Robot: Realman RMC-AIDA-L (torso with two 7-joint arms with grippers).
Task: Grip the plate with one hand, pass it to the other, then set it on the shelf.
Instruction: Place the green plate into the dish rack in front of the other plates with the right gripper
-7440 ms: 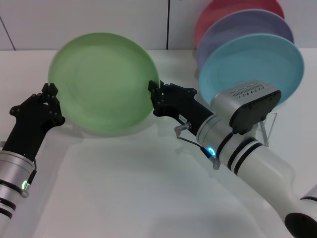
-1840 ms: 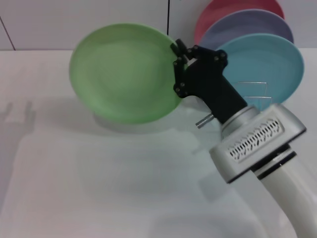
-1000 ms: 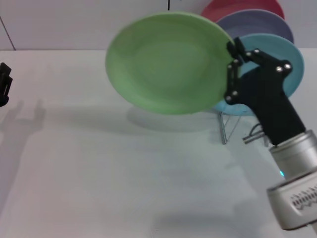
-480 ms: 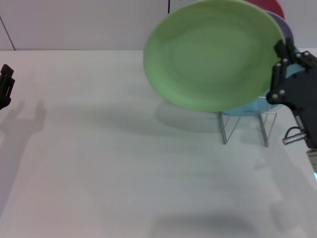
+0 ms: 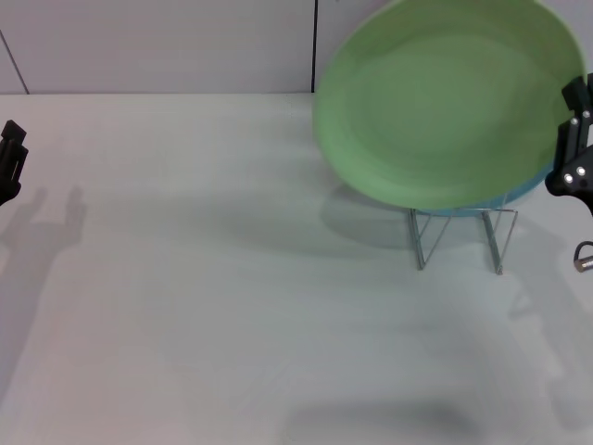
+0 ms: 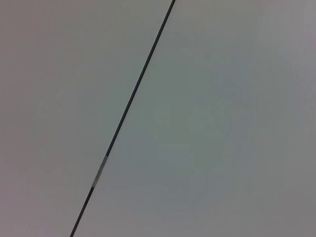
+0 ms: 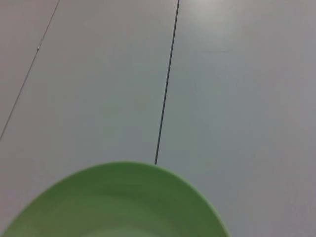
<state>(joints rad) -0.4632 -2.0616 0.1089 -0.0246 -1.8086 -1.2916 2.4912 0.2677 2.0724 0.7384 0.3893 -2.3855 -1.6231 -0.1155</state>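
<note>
Step in hand: placing, by my reading. The handover looks done, since only the right hand (image 5: 576,139) holds the plate (image 5: 445,97).

Right hand: at the right of the shelf (image 5: 456,236), clamped on the plate's right rim. Only part of it shows in the head view; the grip is judged from the plate hanging in air at that edge.

Plate: held nearly upright, face toward the camera, above the shelf and covering most of it. A thin strip of a blue plate (image 5: 523,192) shows under its lower right rim. The right wrist view shows the green rim (image 7: 118,197) against a plain panelled wall.

Left hand (image 5: 9,162): far left of the shelf, at the desk (image 5: 232,324) edge, idle. Cannot tell whether it is wide or narrow.

Next move calls for lowering the plate edge-first into a free slot in front of the blue plate, keeping it upright, then letting go. Risk: rim striking the wire loops or the blue plate.
</note>
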